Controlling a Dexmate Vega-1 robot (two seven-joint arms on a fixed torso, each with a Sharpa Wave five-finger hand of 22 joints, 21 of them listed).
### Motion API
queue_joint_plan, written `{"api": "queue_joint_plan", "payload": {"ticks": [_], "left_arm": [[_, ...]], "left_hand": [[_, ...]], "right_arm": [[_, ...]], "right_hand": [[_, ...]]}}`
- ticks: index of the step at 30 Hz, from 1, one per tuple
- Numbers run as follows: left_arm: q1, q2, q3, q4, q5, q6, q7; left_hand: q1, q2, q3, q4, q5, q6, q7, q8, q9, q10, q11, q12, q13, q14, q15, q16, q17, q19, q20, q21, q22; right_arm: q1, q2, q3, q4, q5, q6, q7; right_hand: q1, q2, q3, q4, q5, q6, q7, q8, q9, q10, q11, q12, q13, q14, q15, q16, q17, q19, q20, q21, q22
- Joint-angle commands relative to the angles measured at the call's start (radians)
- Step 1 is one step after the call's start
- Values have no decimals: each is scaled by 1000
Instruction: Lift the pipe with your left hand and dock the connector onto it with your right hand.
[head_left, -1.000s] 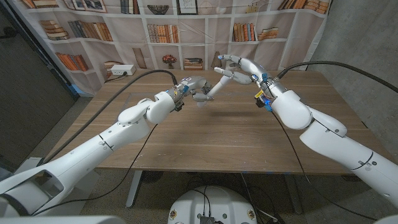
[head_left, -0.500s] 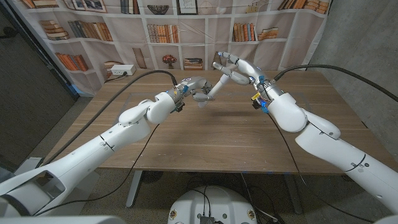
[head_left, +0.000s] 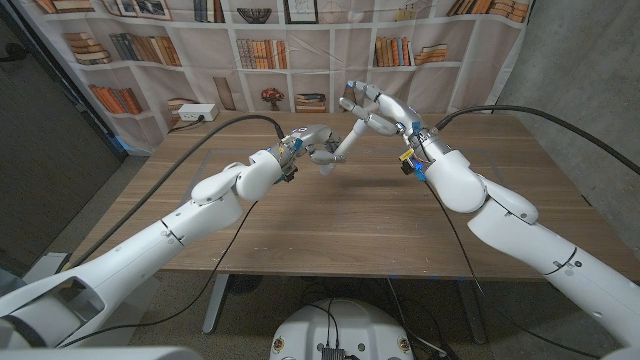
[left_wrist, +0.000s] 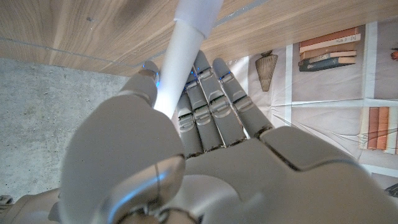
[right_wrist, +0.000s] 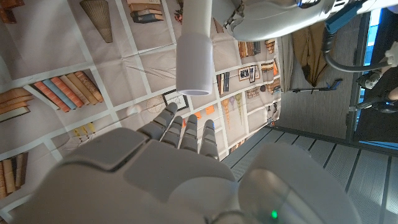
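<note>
Head view, left hand (head_left: 312, 141) fingers gripping raised pipe (head_left: 345, 142), right hand (head_left: 375, 108) fingers spread at its tip

Brightness: even, soft indoor light in all views; no hard highlights on the table (head_left: 330, 215).
Shadows: faint, diffuse patches on the wood under the arms in the head view.
Glare: the pipe (left_wrist: 186, 46) is washed out white near the left hand (left_wrist: 205, 155); small blue glints on its fingers.
Focus: head view sharp; the right hand (right_wrist: 143, 180) is soft and blurred up close, the backdrop sharper.
Distortion: wide-angle bending at the head view's edges.
</note>
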Motion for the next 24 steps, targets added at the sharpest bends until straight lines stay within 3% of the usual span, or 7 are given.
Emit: {"api": "queue_joint_plan", "payload": {"ticks": [1,11,24], "left_arm": [[6,1,9,-15,-3,14,-4],[-1,4,21,-32,11,12,-21],[-13,1,23,-35,22,2,-35]], "left_hand": [[52,57,71,62,5,59,46,5,3,18,-9,-3,2,7,0,6,3,-4,-23,5,3],[53,57,72,62,5,61,47,3,2,20,-10,-3,2,11,-1,7,3,-3,-23,8,3],[53,56,74,61,5,64,51,2,4,20,-10,-5,2,11,-2,6,3,-3,-23,9,3]], "right_arm": [[32,28,-23,25,-28,9,7],[50,49,-55,15,-141,-48,-21],[79,70,-79,26,-177,-78,5]], "right_hand": [[-14,-1,-11,1,9,-7,1,6,3,-10,2,-2,4,-13,4,3,0,-12,-11,-9,2],[-42,0,-22,4,16,-21,-7,6,3,-44,0,-6,4,-39,12,3,0,-30,-13,-27,2],[-73,3,-32,9,24,-30,-7,7,3,-66,-3,-4,4,-57,15,4,0,-44,-17,-41,3]]}}
